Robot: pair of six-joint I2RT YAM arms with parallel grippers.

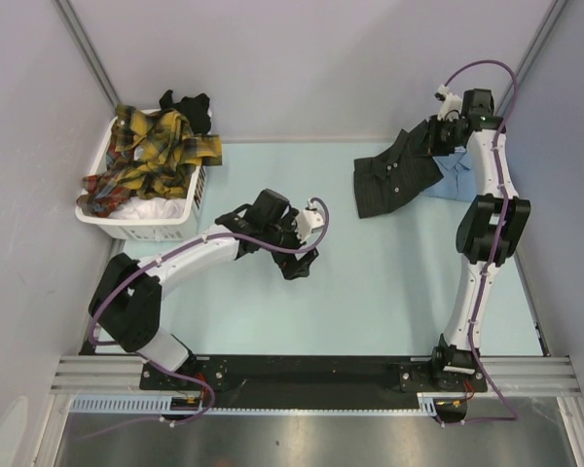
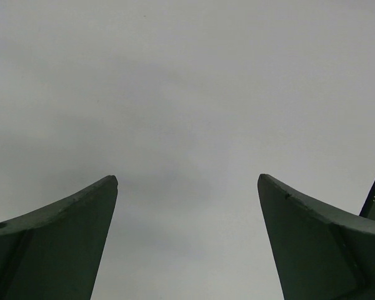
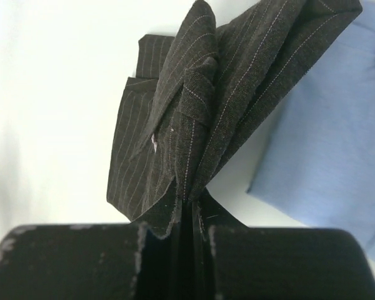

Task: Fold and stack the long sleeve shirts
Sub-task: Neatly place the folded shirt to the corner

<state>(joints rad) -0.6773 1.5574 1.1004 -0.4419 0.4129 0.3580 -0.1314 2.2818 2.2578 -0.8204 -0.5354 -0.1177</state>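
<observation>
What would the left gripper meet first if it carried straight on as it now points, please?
Most likely the table: ahead of the open left gripper, its wrist view shows only a plain pale surface. Depth is unclear.

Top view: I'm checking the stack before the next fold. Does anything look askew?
Yes. The black pinstriped shirt lies skewed against the blue shirt, not squared on it, with one edge pinched up by the right gripper. A plaid shirt spills over the basket rim.

Pale blue surface (image 1: 370, 282): 1 white laundry basket (image 1: 127, 226) far left, 1 charcoal pinstriped shirt (image 1: 394, 180) far right, 1 light blue shirt (image 1: 455, 181) just beside.
</observation>
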